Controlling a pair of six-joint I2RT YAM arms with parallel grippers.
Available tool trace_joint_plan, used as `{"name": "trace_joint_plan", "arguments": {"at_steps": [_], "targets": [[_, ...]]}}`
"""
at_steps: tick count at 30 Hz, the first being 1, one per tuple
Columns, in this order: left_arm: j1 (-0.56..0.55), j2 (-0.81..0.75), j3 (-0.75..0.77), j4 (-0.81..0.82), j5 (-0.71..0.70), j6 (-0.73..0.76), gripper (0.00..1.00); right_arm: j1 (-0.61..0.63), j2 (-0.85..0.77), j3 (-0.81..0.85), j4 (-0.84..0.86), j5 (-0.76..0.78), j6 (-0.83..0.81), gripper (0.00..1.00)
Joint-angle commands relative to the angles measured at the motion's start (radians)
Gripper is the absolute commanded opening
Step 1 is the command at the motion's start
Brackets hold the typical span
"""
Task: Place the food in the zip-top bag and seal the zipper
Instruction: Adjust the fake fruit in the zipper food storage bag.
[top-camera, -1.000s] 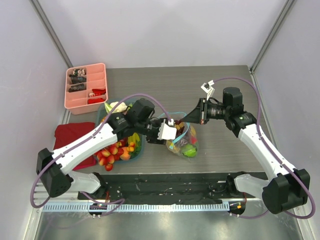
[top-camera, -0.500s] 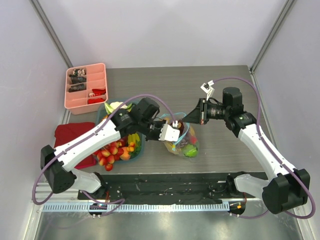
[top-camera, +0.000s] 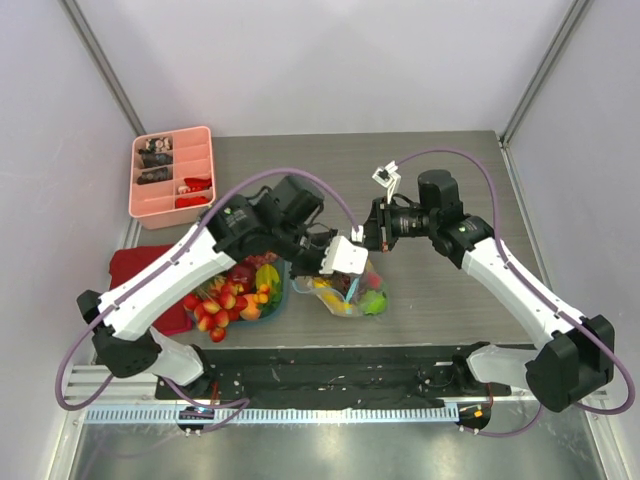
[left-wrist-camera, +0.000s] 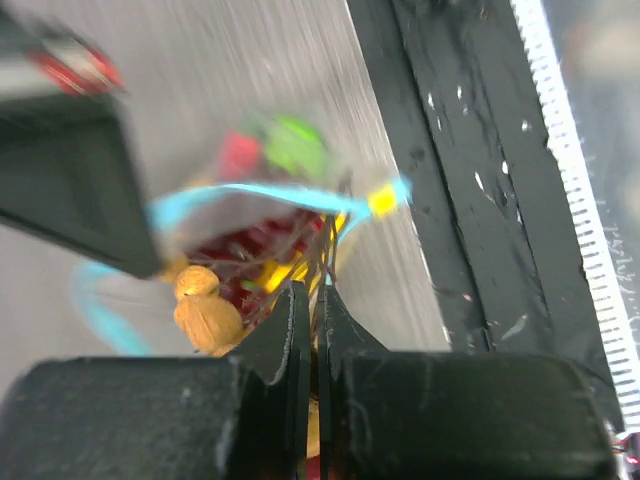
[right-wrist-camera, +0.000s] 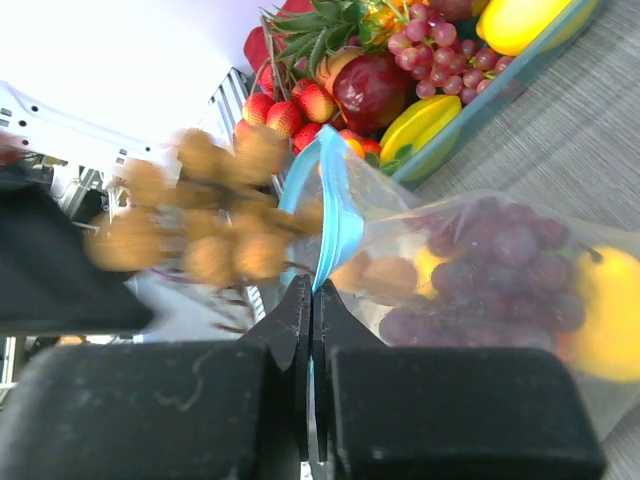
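Nearest the front edge of the grey table, clear crinkly zip-top bag lies part-filled, with purple grapes and yellow lemon inside. It's been dragged left since a second ago. Left gripper, open then, now pinched tight on the stems of some small brown fruit over the mouth. Right gripper clamps teal-blue zipper strip. Likely holding the mouth for more loading; small colourful loose fruits wait beside.

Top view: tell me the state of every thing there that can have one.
zip-top bag: partly filled, mouth unsealed
zipper: open, not pressed together
left claw: shut, pinching the stems of some small brown fruit
right claw: shut on the zipper
food: some bagged, more in the teal tray
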Motion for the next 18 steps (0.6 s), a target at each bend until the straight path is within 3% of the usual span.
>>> {"name": "trace_joint_plan", "arguments": {"at_steps": [1, 6, 11, 18], "targets": [[0.001, -0.066, -0.179, 0.089, -0.089, -0.067, 0.00, -0.002, -0.006, 0.035, 0.024, -0.005, -0.043, 0.01], [0.001, -0.113, -0.318, 0.353, -0.193, -0.202, 0.00, -0.002, -0.016, 0.015, 0.015, -0.013, -0.063, 0.01], [0.013, -0.101, -0.361, 0.535, -0.151, -0.228, 0.00, -0.001, -0.007, 0.012, 0.014, -0.021, -0.083, 0.01], [0.057, -0.009, -0.344, 0.555, -0.048, -0.184, 0.00, -0.017, -0.029, 0.007, -0.011, -0.047, -0.115, 0.01]]}}
